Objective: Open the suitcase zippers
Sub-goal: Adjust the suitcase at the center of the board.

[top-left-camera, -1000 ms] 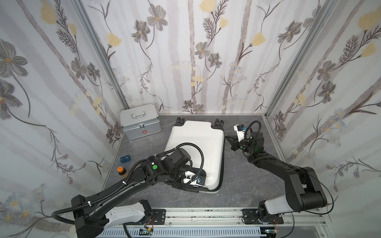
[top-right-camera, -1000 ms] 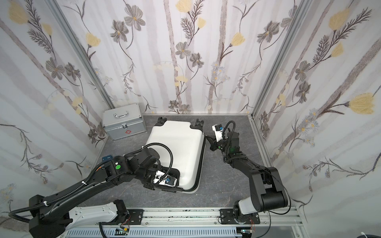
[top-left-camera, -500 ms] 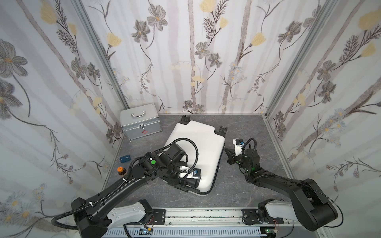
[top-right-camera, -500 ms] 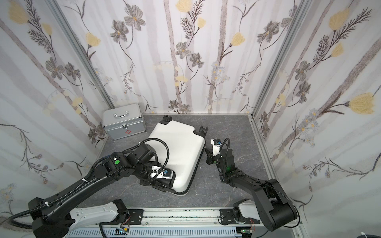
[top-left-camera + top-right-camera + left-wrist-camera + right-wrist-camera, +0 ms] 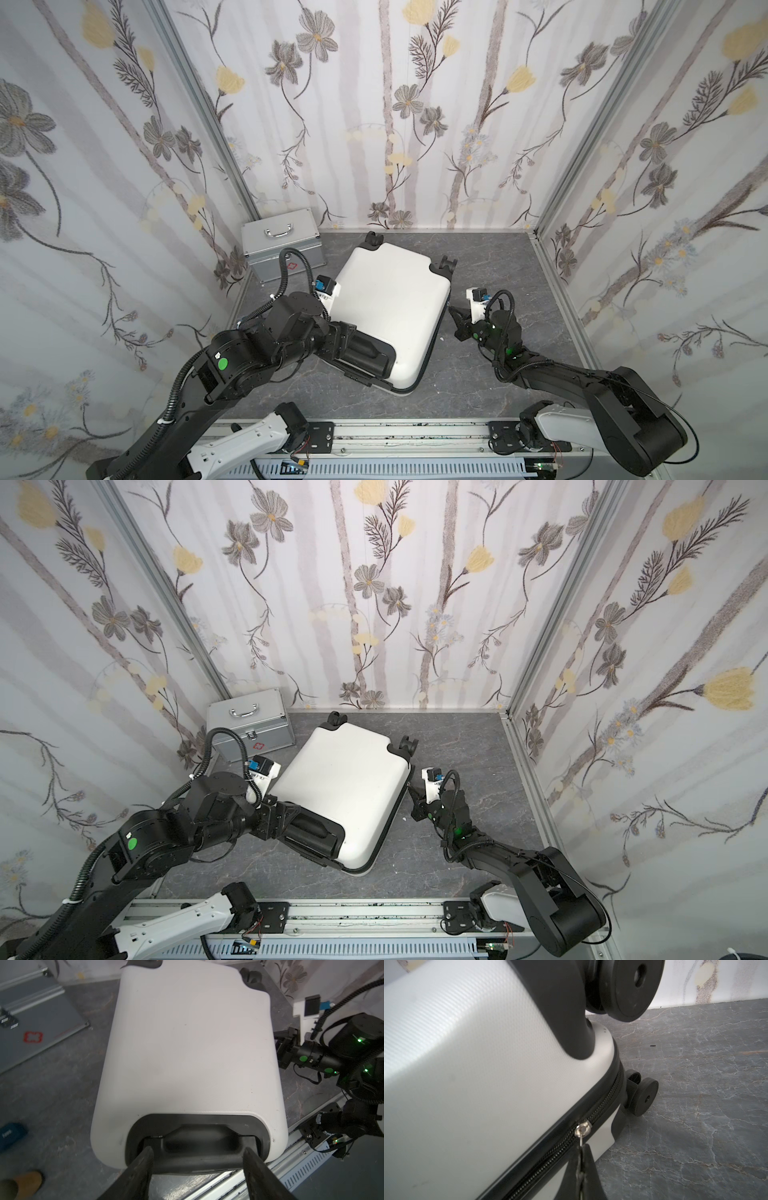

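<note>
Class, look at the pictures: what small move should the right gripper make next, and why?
Probably the right gripper should draw the zipper pull along the zipper, away from the wheel. It is shut on the pull, which sits near the wheeled corner of the suitcase; the left gripper stands open astride the handle.

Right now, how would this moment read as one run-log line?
suitcase: lying flat, shut | left claw: open, astride handle | right claw: shut on zipper pull
</note>
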You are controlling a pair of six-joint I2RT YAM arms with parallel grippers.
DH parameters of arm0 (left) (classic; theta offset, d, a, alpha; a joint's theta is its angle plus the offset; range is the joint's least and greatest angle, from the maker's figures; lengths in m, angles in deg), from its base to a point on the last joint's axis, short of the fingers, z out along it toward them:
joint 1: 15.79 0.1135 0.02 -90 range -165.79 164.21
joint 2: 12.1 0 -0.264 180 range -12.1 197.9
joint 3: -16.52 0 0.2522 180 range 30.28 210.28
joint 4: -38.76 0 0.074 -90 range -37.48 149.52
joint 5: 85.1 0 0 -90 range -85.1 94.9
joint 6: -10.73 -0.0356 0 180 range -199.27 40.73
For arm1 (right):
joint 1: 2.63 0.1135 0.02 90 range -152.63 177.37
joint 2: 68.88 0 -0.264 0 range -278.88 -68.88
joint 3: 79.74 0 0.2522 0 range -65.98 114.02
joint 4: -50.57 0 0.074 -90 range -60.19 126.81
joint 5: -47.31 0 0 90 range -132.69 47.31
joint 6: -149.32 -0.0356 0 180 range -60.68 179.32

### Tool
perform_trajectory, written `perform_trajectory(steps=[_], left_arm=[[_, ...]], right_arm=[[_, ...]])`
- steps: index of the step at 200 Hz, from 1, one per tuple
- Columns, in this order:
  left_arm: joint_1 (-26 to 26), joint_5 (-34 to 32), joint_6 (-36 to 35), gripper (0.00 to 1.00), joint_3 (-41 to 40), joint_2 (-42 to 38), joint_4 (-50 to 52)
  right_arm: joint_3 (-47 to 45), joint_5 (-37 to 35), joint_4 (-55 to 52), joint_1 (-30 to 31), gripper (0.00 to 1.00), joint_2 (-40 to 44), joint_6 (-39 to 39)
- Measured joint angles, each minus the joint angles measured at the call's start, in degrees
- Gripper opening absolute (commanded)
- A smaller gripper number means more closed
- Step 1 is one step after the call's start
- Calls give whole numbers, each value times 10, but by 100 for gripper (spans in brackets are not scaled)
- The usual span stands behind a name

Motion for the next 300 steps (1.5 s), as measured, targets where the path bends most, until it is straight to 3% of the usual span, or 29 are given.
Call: perform_trajectory(steps=[24,60,110,149,175,223,227,262,300], left_arm=[[28,-2,121,73,-5,28,80],[83,52,229,77,-66,12,109],[129,146,320,77,-172,-32,19],[144,172,364,77,-222,-30,-58],[150,174,365,74,-235,-9,-66],[194,175,347,46,-223,20,-58],[202,174,316,44,-223,22,-70],[269,167,258,39,-197,50,-54],[311,144,142,34,-130,132,-27]], right_arm=[[-1,-9,-6,5,0,10,0],[-7,-17,-20,9,0,28,-3],[-20,-24,-24,14,0,46,-3],[-27,-34,-31,23,0,61,-4],[-28,-45,-42,33,0,71,-3],[-46,-55,-47,49,0,97,-4],[-49,-54,-47,50,0,99,-4],[-67,-36,-46,54,0,117,-5],[-84,-20,-46,63,0,133,-8]])
